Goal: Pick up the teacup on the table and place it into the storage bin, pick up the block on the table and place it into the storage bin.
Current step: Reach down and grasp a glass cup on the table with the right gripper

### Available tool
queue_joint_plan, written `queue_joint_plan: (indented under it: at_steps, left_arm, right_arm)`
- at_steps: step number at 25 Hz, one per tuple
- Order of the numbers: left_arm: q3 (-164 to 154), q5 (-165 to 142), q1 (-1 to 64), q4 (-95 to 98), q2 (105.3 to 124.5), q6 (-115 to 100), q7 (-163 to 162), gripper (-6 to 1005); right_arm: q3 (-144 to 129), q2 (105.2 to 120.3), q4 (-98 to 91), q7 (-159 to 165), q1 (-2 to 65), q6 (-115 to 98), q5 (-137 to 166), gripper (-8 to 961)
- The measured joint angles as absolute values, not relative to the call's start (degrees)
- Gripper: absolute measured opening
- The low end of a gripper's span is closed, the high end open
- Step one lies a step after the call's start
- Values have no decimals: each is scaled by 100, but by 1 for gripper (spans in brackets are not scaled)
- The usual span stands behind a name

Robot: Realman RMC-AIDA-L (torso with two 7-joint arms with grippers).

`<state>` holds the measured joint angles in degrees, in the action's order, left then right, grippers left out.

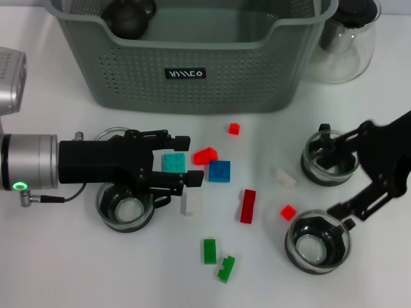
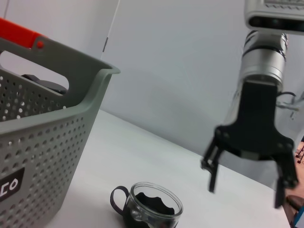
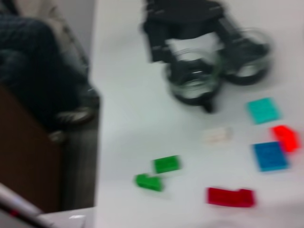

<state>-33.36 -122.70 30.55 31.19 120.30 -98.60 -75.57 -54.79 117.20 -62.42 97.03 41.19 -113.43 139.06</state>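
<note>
- Here the left gripper (image 1: pixel 183 162) reached across the worktop (image 1: pixel 77 269), low over a glass teacup (image 1: pixel 125 206), probably in order to take a block; its jaws were wide open and empty, with the turquoise block (image 1: pixel 173 162) lying between the tips.
- The right gripper (image 2: pixel 247 178) hung over the teacup (image 1: pixel 319 246) near the front edge, jaws also spread and holding nothing.
- The storage bin (image 1: pixel 192 70) stood behind the blocks and the teacups, with a dark round object (image 1: pixel 128 16) inside.

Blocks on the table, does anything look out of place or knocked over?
Nothing looks spilled or broken. The blocks lie loosely scattered before the bin, and the cups stand upright; the scatter seems to be the intended setup.
</note>
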Motion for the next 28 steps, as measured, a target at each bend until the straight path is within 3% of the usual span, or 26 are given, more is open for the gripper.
queue_joint_plan:
  at_steps: [16, 28]
  left_arm:
    - [-3331, -12264, 2956, 3082, 12080, -9695, -7559, 828]
    - [-3331, -12260, 2875, 3085, 12098, -9579, -7498, 828]
  right_arm:
    - [-7321, 12000, -6202, 9764, 4278, -11352, 14113, 902]
    - [-8157, 12040, -5836, 9868, 4268, -10893, 14138, 854]
